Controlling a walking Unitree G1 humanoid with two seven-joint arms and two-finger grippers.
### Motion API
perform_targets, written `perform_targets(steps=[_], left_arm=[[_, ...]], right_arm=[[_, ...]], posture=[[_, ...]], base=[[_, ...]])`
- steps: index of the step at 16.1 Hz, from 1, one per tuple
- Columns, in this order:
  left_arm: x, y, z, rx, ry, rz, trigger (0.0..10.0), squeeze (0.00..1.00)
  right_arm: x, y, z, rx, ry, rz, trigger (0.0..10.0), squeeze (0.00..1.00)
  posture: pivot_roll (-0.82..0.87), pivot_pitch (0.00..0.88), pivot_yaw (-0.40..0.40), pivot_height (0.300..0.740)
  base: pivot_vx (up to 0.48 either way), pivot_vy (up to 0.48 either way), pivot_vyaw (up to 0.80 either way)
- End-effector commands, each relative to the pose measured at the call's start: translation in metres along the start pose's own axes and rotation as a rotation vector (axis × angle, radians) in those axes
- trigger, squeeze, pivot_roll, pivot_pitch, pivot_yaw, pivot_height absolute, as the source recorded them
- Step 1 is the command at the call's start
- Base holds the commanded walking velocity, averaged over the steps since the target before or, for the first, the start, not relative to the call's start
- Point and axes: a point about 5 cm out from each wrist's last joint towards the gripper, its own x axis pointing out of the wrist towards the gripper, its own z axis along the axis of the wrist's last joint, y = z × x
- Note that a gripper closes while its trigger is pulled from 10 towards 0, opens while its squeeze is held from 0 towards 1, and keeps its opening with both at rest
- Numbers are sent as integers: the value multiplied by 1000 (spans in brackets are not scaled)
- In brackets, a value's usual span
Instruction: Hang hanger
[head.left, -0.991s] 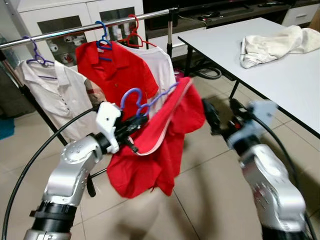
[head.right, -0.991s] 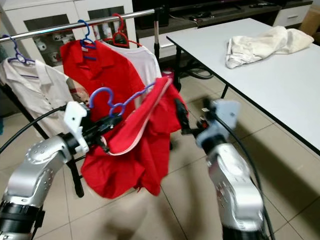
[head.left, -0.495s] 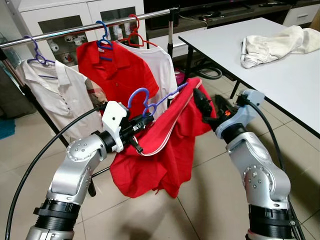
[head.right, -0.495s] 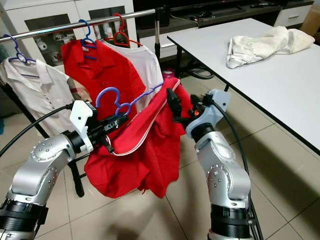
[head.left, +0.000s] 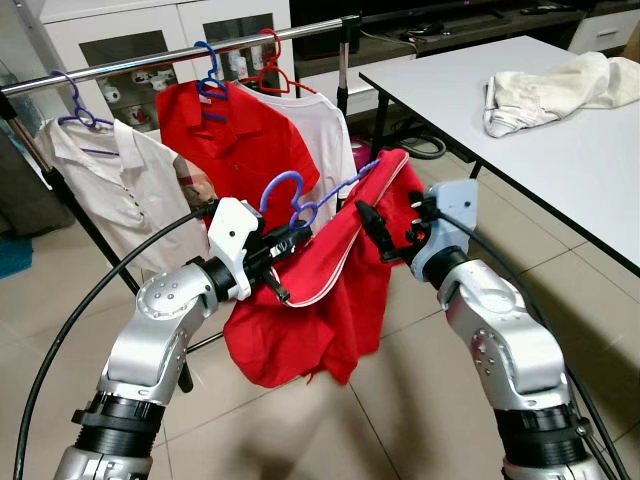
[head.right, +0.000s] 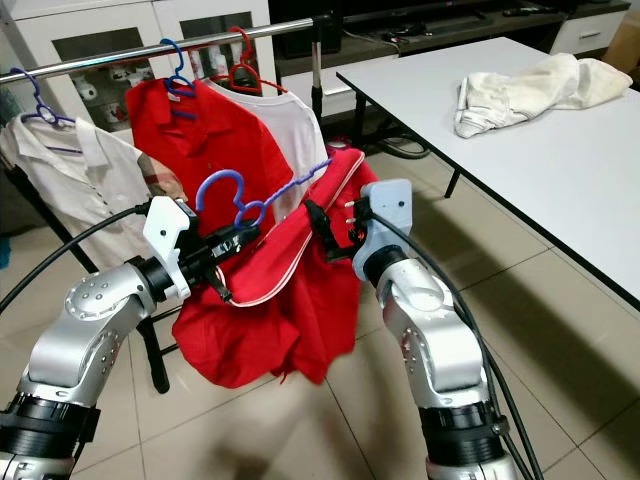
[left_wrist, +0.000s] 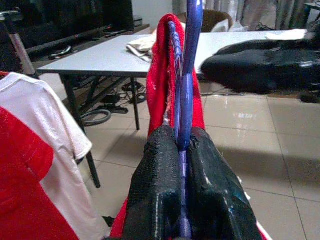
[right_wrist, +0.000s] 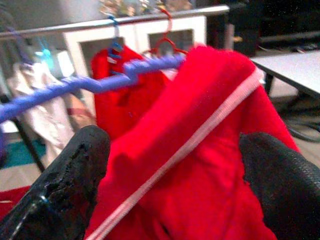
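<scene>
three shirts on rail (head.left: 180, 52), white table (head.left: 560, 130), tiled floor (head.left: 400, 400).

No text, label, brand, number or sign can be read anywhere in these views.
</scene>
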Motion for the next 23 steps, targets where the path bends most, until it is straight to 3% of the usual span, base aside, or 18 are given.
perform_targets(steps=[1, 3, 5, 6, 7, 8, 14, 16, 23], left_arm=[[4, -1, 9, 39, -34, -23, 0, 0], [5, -3, 8, 44, -28, -37, 0, 0], [6, -7, 6, 53, -17, -55, 0, 0], [7, -8, 5, 53, -19, -59, 0, 0], [7, -8, 6, 53, -23, -61, 0, 0], [7, -8, 6, 53, -25, -60, 0, 0], [7, -8, 7, 50, -37, -57, 0, 0], [7, -8, 7, 46, -41, -53, 0, 0], [7, -9, 7, 51, -36, -67, 0, 0]], right_arm=[[5, -1, 7, 16, -29, -22, 10000, 0], [7, 2, 11, 105, -61, -3, 10000, 0], [10, 6, 12, 136, -66, 16, 9961, 0], [12, 7, 10, 136, -56, 10, 8275, 0], [14, 7, 8, 135, -42, 5, 5843, 0], [15, 7, 7, 127, -28, -2, 4667, 0], [17, 3, -2, 77, 29, -23, 3686, 0], [18, 2, -3, 56, 31, -22, 4039, 0], [19, -1, -3, 71, 28, -36, 2863, 0]], posture=[[-208, 0, 56, 740], [-205, 0, 53, 740], [-204, 0, 53, 740], [-204, 0, 52, 740], [-203, 0, 50, 740], [-203, 0, 50, 740], [-203, 0, 40, 740], [-203, 0, 39, 740], [-201, 0, 42, 740]], base=[[0, 0, 0], [0, 0, 0], [0, 0, 0], [0, 0, 0], [0, 0, 0], [0, 0, 0], [0, 0, 0], [0, 0, 0], [0, 0, 0]])
